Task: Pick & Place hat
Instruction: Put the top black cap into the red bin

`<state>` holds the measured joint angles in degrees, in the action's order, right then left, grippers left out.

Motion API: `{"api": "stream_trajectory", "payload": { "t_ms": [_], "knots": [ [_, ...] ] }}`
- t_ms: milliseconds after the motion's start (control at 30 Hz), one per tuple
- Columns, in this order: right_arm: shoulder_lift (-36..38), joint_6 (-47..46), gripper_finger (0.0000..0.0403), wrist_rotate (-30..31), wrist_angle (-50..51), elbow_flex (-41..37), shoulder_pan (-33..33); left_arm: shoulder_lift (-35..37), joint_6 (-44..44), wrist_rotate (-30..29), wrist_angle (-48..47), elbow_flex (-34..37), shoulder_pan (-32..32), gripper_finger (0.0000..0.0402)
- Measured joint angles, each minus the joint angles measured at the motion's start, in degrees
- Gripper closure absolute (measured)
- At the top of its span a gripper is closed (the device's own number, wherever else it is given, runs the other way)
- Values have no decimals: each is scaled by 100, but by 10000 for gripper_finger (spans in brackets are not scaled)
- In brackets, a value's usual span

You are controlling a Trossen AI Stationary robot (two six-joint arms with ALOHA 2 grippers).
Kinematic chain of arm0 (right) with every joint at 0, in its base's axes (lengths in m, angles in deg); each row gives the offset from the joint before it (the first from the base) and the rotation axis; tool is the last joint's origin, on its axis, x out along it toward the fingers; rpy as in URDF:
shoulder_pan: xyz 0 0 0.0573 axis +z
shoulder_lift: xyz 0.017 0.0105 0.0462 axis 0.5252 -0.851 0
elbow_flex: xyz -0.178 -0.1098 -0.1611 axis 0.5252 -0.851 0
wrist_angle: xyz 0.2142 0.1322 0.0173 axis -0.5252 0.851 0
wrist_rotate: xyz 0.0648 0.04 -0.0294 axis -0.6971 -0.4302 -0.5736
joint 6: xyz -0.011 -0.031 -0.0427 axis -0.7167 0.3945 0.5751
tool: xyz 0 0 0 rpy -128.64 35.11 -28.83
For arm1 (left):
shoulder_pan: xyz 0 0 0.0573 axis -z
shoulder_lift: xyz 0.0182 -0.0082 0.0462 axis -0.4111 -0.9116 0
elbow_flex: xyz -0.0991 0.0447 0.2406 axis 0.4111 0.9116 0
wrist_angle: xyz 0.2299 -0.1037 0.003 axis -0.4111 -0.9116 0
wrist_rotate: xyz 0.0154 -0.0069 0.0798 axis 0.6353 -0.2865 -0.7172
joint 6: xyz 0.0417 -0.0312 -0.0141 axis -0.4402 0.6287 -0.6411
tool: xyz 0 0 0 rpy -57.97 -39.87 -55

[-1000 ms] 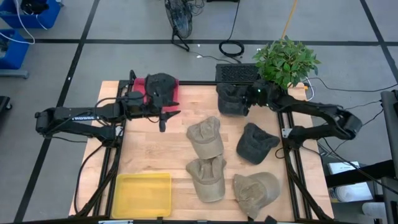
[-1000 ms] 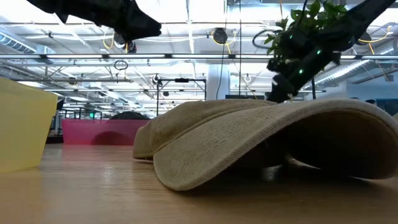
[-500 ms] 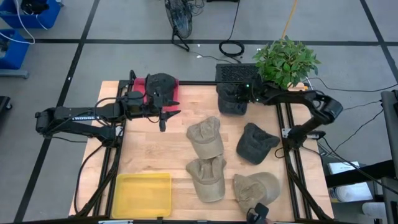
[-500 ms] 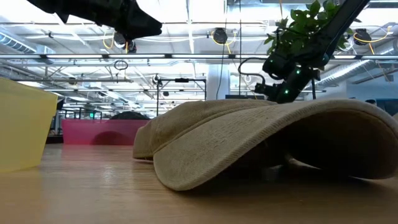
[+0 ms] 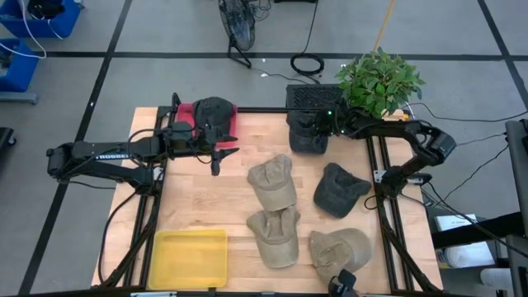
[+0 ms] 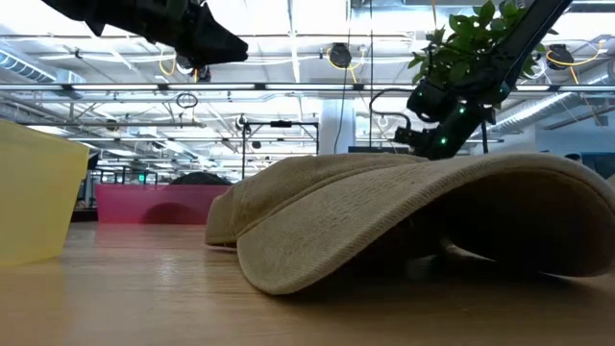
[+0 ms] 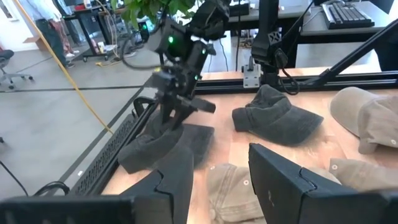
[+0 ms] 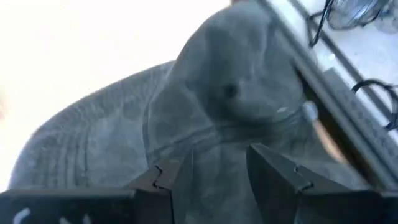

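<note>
Several caps lie on the wooden table. A dark grey cap (image 5: 308, 139) rests flat near the far edge. My right gripper (image 5: 317, 125) comes down over it, open, its fingers on either side of the crown (image 8: 230, 93); the left wrist view shows this gripper (image 7: 180, 112) just above the cap (image 7: 163, 146). My left gripper (image 5: 219, 157) waits open and empty above the table, beside a red tray (image 5: 186, 111) with a dark cap (image 5: 213, 111) in it. Another dark cap (image 5: 338, 190) and three tan caps (image 5: 272, 181) (image 5: 276, 237) (image 5: 340, 249) lie nearer. My right gripper comes at the dark grey cap from above with open fingers (image 8: 273, 171) over its crown; I cannot tell whether they touch the cloth.
A yellow tray (image 5: 190, 257) sits at the near left corner. A black box (image 5: 313, 96) and a potted plant (image 5: 379, 82) stand at the far right edge, close behind my right gripper. Bare wood (image 5: 198, 194) shows left of the tan caps.
My right gripper has moved a little toward the table's left, over the dark grey cap at the far edge, while its arm folded back at the elbow. In the last half second it has come down towards the cap. The caps have not moved.
</note>
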<state>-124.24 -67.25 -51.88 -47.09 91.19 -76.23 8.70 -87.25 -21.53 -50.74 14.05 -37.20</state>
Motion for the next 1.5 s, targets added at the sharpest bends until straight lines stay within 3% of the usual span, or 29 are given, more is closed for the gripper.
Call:
{"api": "stream_trajectory", "payload": {
  "t_ms": [133, 400, 533, 733, 1033, 1300, 1500],
  "knots": [
    [154, 44, 246, -420, 60, 0, -1, 0, 11, -1, -6, 0, 0, 243],
    [18, 130, 168, -400, 14, -189, -1, 0, 100, -1, -72, 0, -1, 243],
    [-6, 130, 159, -364, -18, -270, -6, 0, 99, -4, -50, 0, 0, 243],
    [0, 130, 219, -267, -43, -323, -9, 0, 100, -8, -37, 0, 0, 243],
    [-2, 193, 392, -254, -241, -328, -10, 0, 142, -12, 140, -2, 0, 243],
    [245, 253, 399, -227, -314, -332, 376, -540, 182, 37, 793, -17, 174, 243],
    [956, 344, 401, 368, -213, -332, 1131, -1108, -238, 442, 1527, -4, 315, 243]
  ]
}}
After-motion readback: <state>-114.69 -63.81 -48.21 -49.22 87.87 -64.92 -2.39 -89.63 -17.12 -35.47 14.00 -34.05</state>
